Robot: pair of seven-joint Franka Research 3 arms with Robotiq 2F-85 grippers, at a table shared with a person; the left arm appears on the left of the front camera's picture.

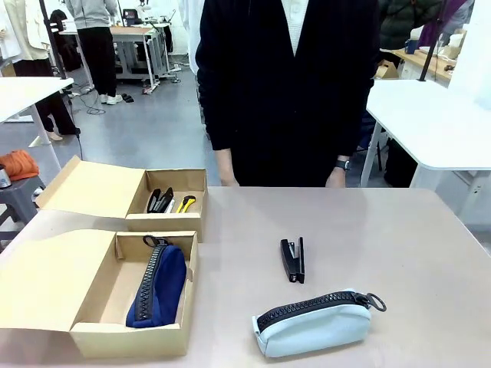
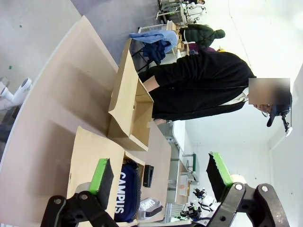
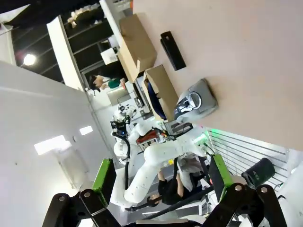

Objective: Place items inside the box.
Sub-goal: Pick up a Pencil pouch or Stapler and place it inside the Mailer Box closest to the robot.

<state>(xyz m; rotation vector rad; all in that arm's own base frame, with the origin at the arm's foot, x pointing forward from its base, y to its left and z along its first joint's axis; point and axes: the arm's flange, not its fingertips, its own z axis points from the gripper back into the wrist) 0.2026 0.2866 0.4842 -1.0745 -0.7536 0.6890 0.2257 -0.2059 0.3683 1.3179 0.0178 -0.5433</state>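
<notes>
The left hand [image 2: 160, 176] hangs high over the surface [image 2: 61, 104], green pads spread wide and empty; the right hand [image 3: 162, 174] is equally wide, holding nothing. The navy blue zip pouch [image 1: 157, 285] lies in the nearer cardboard box [image 1: 130, 339], and the yellow utility knife [image 1: 186, 203] in the farther cardboard box [image 1: 165, 224]. The black stapler [image 1: 292, 259] and pale grey zip pouch [image 1: 313, 322] lie on the bare surface, apart from the 2 boxes.

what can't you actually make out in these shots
- Front view: the small things in the far box are too small to name and half hidden by its front wall; only the yellow knife is clear.
- Right wrist view: the navy pouch is mostly hidden by the near box wall.
- Left wrist view: the far box's inside is hidden by its side wall.
</notes>
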